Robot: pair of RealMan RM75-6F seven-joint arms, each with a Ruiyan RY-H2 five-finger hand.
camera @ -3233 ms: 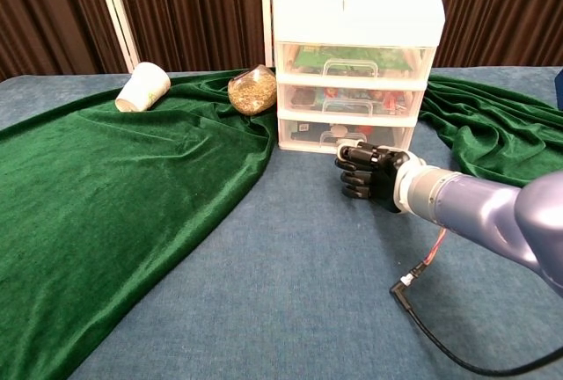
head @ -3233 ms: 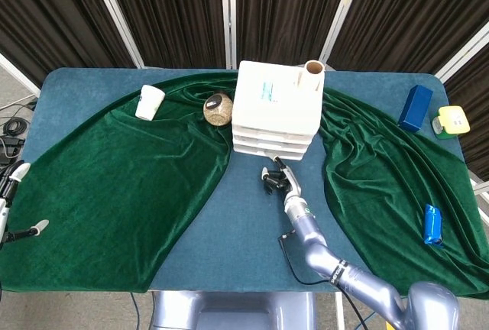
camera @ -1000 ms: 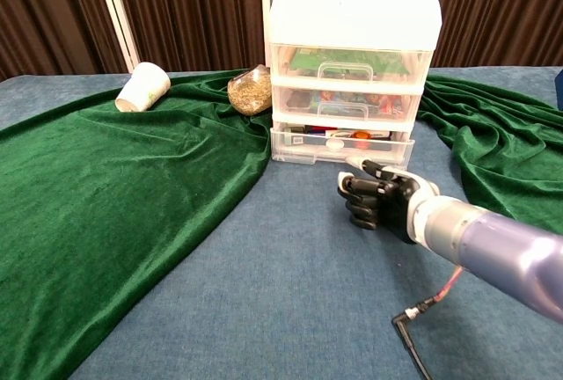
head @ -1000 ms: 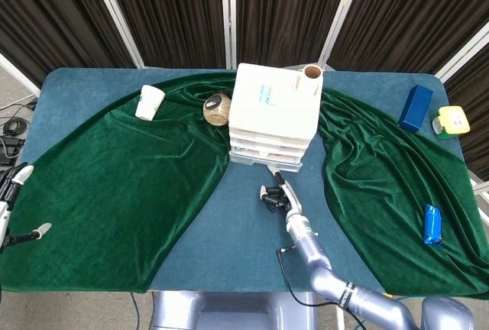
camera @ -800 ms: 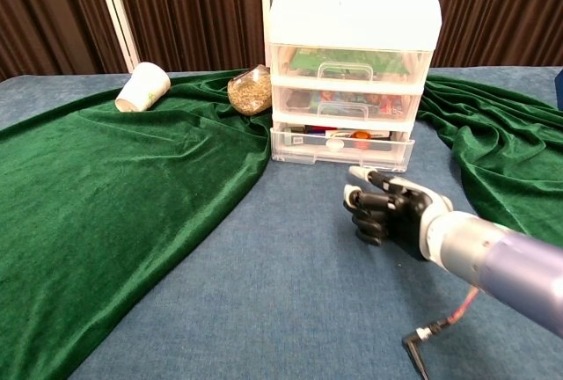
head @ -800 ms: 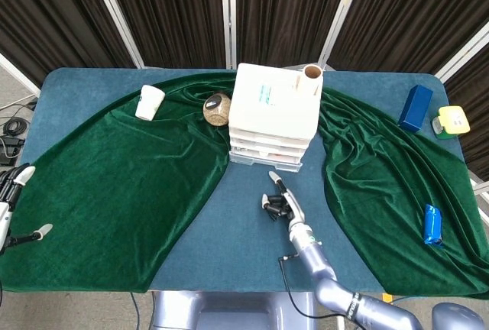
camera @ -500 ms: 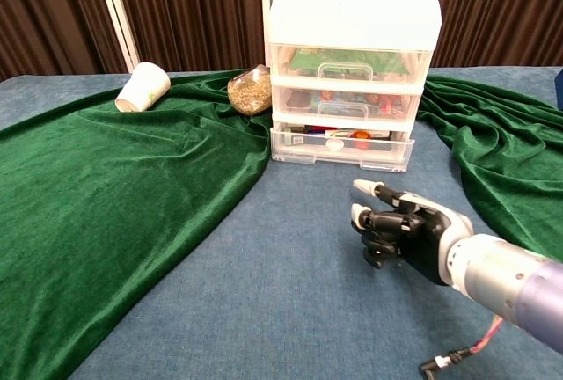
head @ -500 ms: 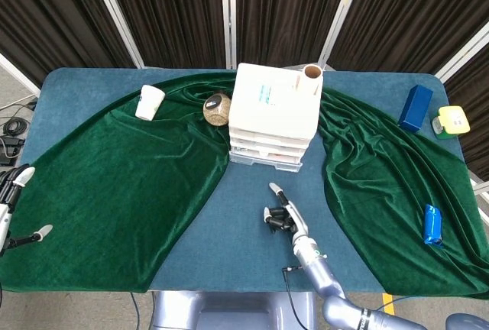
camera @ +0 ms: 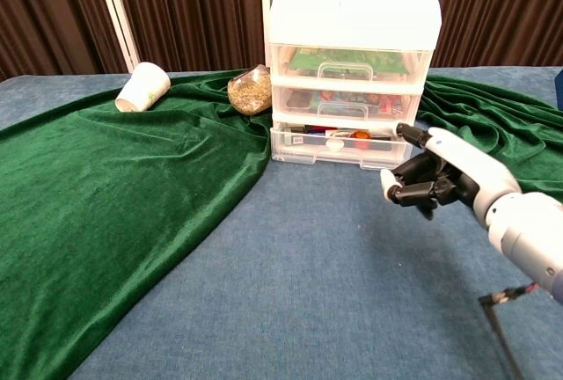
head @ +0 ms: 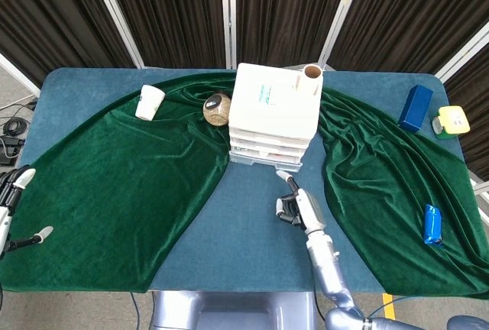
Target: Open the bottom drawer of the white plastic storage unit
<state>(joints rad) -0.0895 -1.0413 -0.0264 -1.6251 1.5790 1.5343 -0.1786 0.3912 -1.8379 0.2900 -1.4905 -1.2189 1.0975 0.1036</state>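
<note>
- We find the bottom drawer [camera: 340, 146] of the unit [camera: 354, 63], at table centre, protruding slightly: opening seems begun, perhaps incomplete.
- Our right hand [camera: 437, 175], fingers curled, empty, hovers just right of it.
- Our left hand [head: 9, 206] sits far left, fingers spread.

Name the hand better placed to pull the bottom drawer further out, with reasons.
The right hand. It hovers just in front of the partly open bottom drawer of the white storage unit, holding nothing. The left hand sits at the table's far left edge, well away.
</note>
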